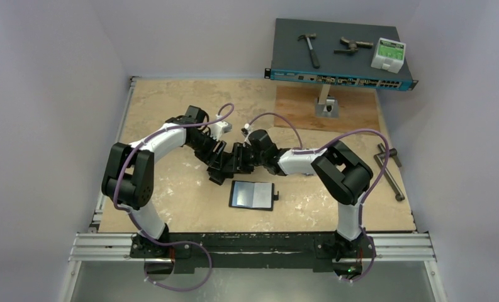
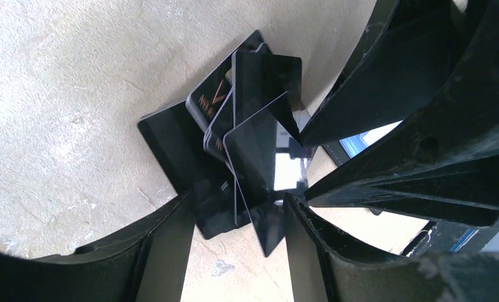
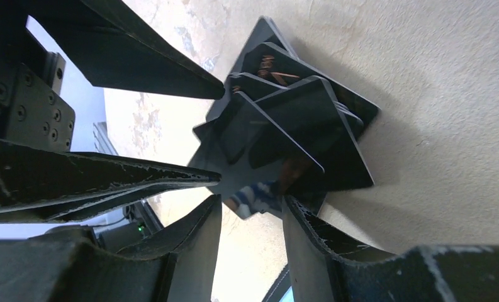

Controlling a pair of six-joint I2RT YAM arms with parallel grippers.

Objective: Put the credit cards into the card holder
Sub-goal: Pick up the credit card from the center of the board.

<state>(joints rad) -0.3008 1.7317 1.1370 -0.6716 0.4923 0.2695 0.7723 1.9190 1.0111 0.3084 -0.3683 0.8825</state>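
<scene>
Both pincers meet nose-to-nose over one heap of credit cards (image 2: 246, 132) on the table (image 2: 58, 94).

Left pincer (image 2: 238, 198): fingers part-way apart, with the near corner of the heap in the gap. Cannot tell whether they bear on a card.

Right pincer (image 3: 252, 200): like stance from the opposite side, a glossy card corner between its fingers. Grip likewise cannot tell.

The heap sits just ahead of both sets of fingertips. The cards are fanned and overlapping, and some are tilted.

Card holder (image 1: 253, 194): open and flat, behind the pincers toward the arm bases, near them but apart.

Handling, as judged: the cards are light, stiff, thin and slick, and apt to slide on each other. A flat card offers no edge, so take a raised corner or an overhanging short edge. Pinch across the faces, one card at a time. The holder is light and may skid, so pin it.
</scene>
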